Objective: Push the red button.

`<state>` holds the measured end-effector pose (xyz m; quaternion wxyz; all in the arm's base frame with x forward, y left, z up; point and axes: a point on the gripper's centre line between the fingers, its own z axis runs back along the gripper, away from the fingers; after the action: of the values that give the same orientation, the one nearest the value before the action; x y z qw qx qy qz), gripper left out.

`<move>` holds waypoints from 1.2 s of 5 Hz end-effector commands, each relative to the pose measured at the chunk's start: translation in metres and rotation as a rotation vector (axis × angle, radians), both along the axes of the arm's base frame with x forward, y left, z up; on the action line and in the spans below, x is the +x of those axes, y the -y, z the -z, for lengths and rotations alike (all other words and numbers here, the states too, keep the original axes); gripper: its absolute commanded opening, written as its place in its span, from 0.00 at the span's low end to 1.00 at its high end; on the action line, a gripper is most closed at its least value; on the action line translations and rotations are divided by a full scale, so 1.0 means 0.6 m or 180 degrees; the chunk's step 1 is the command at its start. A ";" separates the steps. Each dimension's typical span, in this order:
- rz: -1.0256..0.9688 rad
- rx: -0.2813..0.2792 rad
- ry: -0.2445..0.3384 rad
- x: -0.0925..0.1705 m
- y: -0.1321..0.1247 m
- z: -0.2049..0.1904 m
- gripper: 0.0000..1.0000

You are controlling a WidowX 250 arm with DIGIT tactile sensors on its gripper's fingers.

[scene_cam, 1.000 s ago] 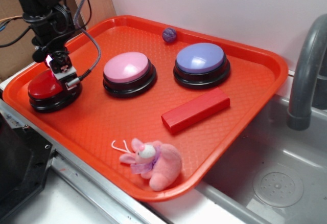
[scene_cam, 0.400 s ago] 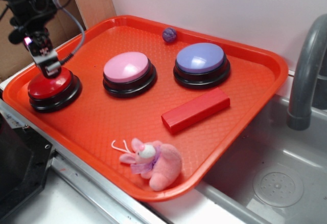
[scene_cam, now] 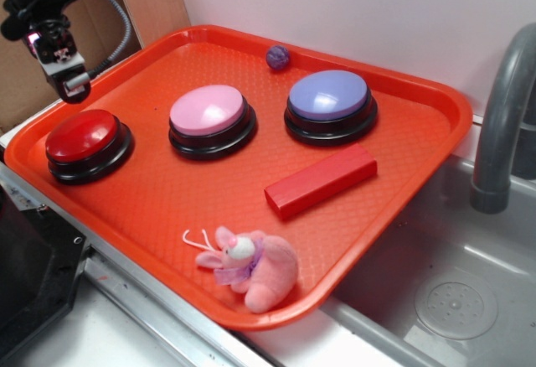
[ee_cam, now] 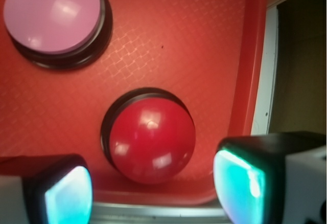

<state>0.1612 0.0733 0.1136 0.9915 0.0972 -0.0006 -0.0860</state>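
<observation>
The red button (scene_cam: 82,135), a glossy dome on a black base, sits at the left end of the orange tray (scene_cam: 456,107). My gripper (scene_cam: 70,82) hangs in the air above and behind it, near the tray's left rim, not touching it. In the wrist view the red button (ee_cam: 152,138) lies below and between the two fingertips, and the gripper (ee_cam: 153,189) is open with nothing held. The glowing pads (ee_cam: 239,183) stand wide apart.
A pink button (scene_cam: 208,112) and a blue-purple button (scene_cam: 329,97) stand to the right on the tray. A red block (scene_cam: 321,179), a pink plush rabbit (scene_cam: 251,266) and a small purple ball (scene_cam: 277,56) also lie there. A sink with a grey faucet (scene_cam: 501,124) is at the right.
The gripper was resting on the red button one second ago. It has since lifted up and back to the left, clear of the dome.
</observation>
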 end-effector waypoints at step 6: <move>-0.0461 -0.0257 0.0134 0.000 -0.023 -0.085 1.00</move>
<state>0.1512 0.0811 0.1473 0.9987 0.0456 0.0102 -0.0187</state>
